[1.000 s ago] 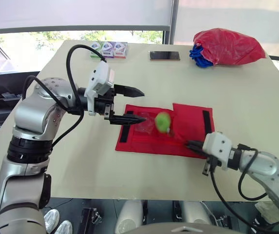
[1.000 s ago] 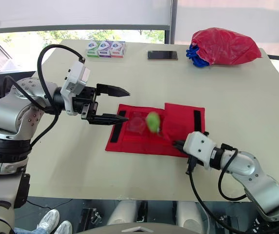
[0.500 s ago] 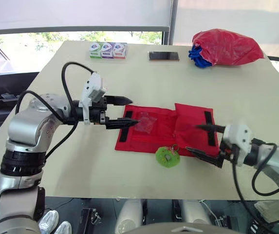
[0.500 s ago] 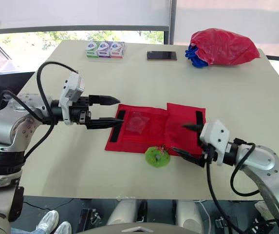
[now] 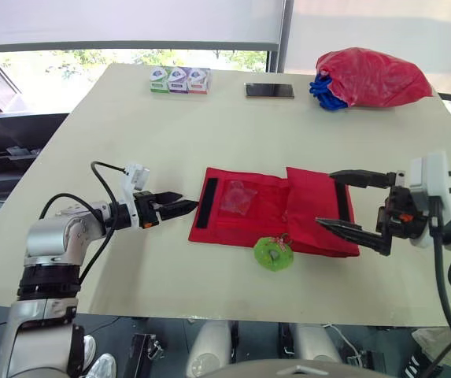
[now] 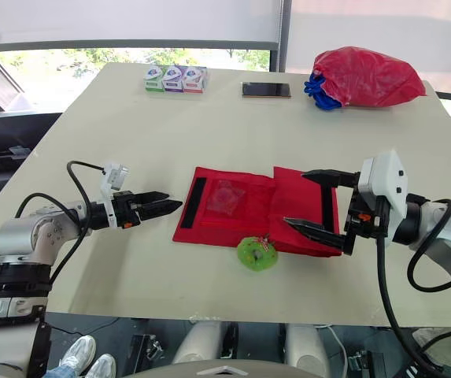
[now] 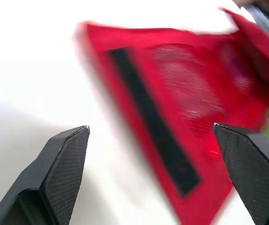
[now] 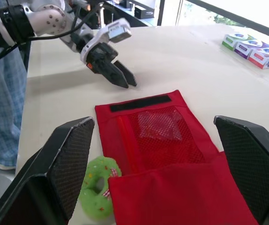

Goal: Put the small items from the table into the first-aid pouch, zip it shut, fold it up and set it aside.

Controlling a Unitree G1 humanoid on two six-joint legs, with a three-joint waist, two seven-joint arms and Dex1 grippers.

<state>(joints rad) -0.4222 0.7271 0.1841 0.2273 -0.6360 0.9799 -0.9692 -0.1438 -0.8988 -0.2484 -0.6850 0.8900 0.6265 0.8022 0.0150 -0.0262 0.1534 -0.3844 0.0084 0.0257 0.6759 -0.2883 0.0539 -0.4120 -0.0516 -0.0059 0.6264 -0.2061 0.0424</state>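
You could read no text, brand or number anywhere on this table. The three small boxes (image 5: pixel 178 79) at the far edge carried coloured print on their faces, one green, one purple and one red, but the lettering was too small for you to make out. The red first-aid pouch (image 5: pixel 312 197) showed you plain fabric, mesh and black strips.
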